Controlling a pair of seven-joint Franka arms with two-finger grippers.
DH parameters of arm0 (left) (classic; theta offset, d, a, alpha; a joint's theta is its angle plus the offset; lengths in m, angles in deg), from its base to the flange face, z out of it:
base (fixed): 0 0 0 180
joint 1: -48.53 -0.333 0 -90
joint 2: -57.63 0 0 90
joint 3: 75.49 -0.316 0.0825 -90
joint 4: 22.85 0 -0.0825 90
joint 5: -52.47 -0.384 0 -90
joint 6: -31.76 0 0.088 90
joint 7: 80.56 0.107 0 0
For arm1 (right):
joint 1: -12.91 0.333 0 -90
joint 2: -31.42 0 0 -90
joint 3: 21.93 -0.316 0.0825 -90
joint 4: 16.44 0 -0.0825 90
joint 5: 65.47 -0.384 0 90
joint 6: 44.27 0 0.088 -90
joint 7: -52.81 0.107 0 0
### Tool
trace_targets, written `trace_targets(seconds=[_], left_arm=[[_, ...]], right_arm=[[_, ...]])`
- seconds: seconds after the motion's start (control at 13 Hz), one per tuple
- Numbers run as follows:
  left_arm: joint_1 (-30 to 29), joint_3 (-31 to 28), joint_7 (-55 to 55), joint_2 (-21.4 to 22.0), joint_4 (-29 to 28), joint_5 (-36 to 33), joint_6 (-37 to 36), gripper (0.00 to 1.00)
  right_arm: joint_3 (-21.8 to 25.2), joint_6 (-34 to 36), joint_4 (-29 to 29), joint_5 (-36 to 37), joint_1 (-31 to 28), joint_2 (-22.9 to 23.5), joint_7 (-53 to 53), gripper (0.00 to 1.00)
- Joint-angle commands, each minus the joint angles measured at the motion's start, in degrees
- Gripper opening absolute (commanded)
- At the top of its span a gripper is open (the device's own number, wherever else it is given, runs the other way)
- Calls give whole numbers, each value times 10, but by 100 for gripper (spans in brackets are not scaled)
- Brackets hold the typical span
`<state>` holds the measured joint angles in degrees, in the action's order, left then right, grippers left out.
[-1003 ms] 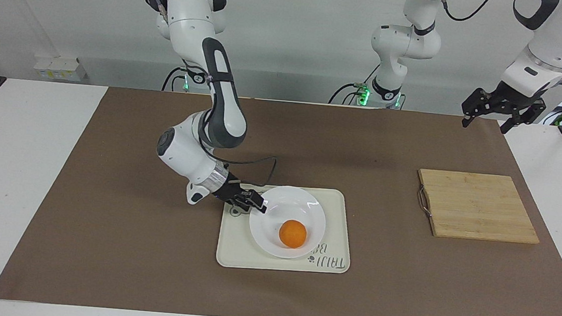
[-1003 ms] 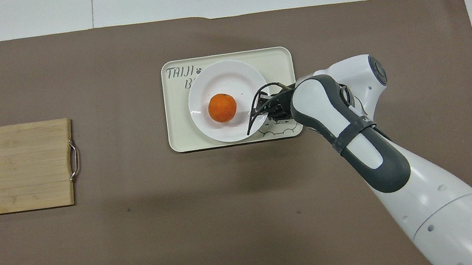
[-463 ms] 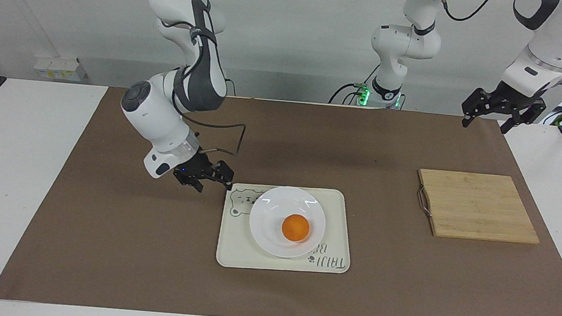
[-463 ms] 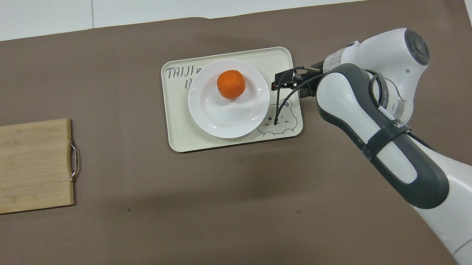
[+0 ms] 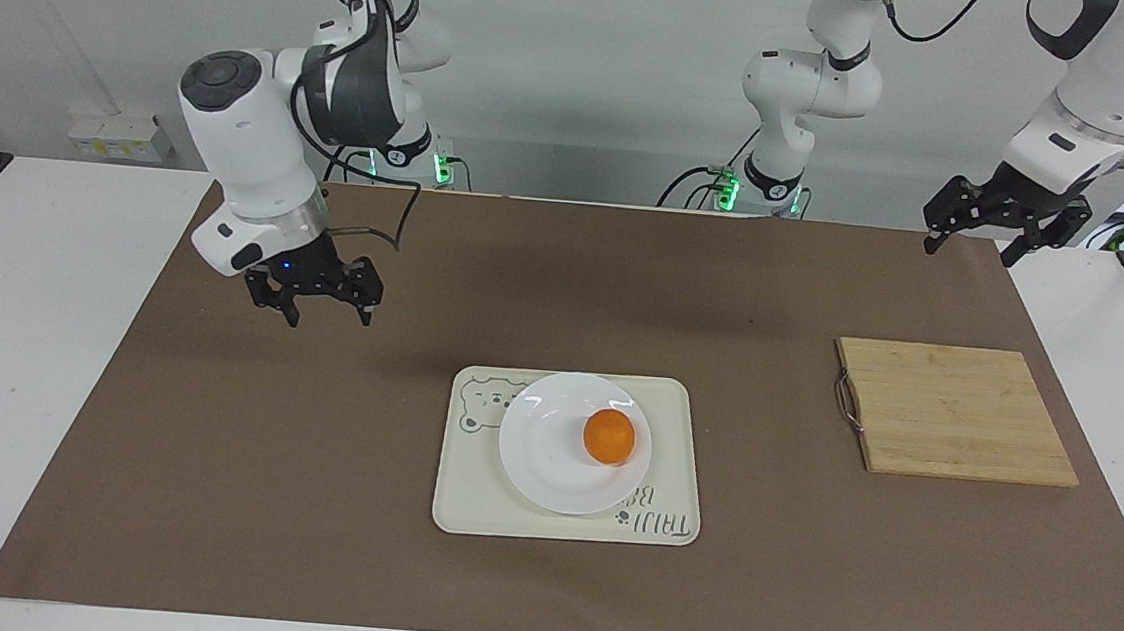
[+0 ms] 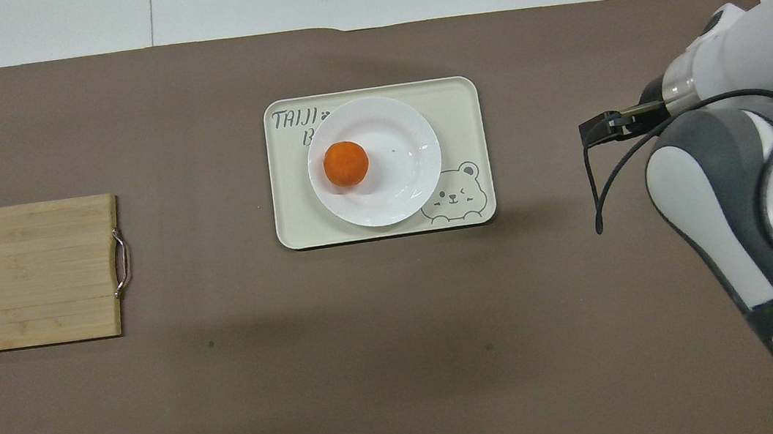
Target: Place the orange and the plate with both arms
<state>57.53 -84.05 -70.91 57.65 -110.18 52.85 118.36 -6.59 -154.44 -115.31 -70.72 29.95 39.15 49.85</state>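
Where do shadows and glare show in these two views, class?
Facing view: a soft shadow lies on the brown mat under the raised right gripper; the plate looks evenly lit. Overhead view: small bright glints on the plate's rim beside the orange, and a dark shadow edge along the tray nearest the robots.

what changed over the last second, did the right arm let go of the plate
Yes. The right claw left the plate rim, rose, and pulled back toward its own end of the table, open and empty. The orange rolled around inside the plate. Unmoved: plate on the tray, the cutting board, and the waiting left claw.
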Motion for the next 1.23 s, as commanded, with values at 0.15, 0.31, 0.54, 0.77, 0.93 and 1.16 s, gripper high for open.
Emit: trace_targets(seconds=[0.15,0.31,0.54,0.77,0.93,1.16], left_arm=[[0,0,0,15,-15,4,-3,100],[0,0,1,15,-14,4,-3,100],[0,0,1,15,-15,4,-4,100],[0,-1,1,15,-14,4,-3,100],[0,0,1,15,-15,4,-3,100],[0,0,0,15,-15,4,-4,100]], right_arm=[[3,79,1,17,-30,-62,-14,100],[1,92,1,17,-37,-73,-15,100],[1,98,1,17,-36,-73,-13,100],[1,109,3,37,-37,-72,-14,100],[1,135,25,37,-38,-70,-13,100],[-12,166,67,35,-63,-66,0,100]])
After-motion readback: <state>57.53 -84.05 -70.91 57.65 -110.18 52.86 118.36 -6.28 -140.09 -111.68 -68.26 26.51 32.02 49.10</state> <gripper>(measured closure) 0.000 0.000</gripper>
